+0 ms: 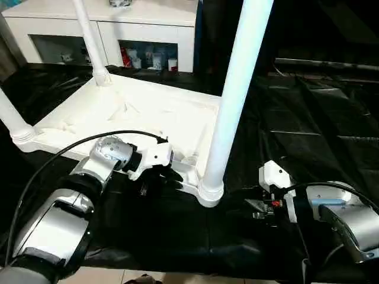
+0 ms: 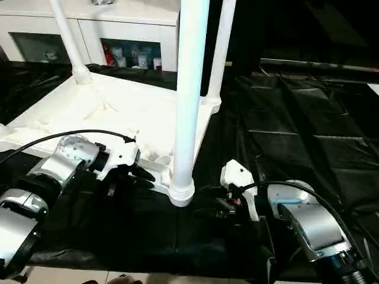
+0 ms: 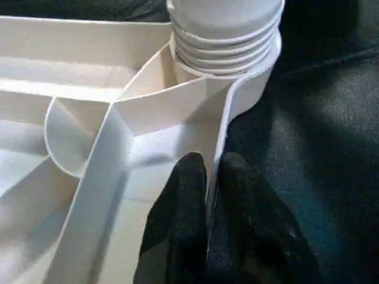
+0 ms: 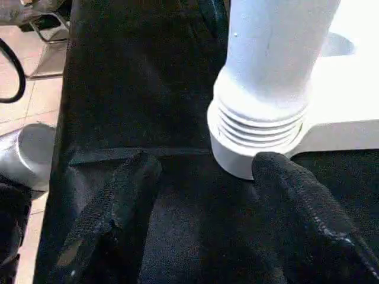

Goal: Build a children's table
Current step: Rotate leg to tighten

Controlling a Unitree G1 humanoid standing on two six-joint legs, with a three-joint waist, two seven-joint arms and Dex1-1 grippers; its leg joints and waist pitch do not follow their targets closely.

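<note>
Left hand [image 1: 159, 177]: clenched on the near rim of the table top [image 1: 142, 112], fingers [image 3: 183, 225] either side of the rim wall, just beside the near corner socket [image 3: 249, 83]. Right hand [image 4: 204, 195]: released, fingers spread on the black surface [image 1: 308, 130], one fingertip touching that socket. The top lies underside up; a leg [image 1: 234, 94] stands upright in the socket, with other legs [image 1: 89, 35] at farther corners.

head cams look down, wrist cams close — share leg socket [image 4: 254, 148]
</note>
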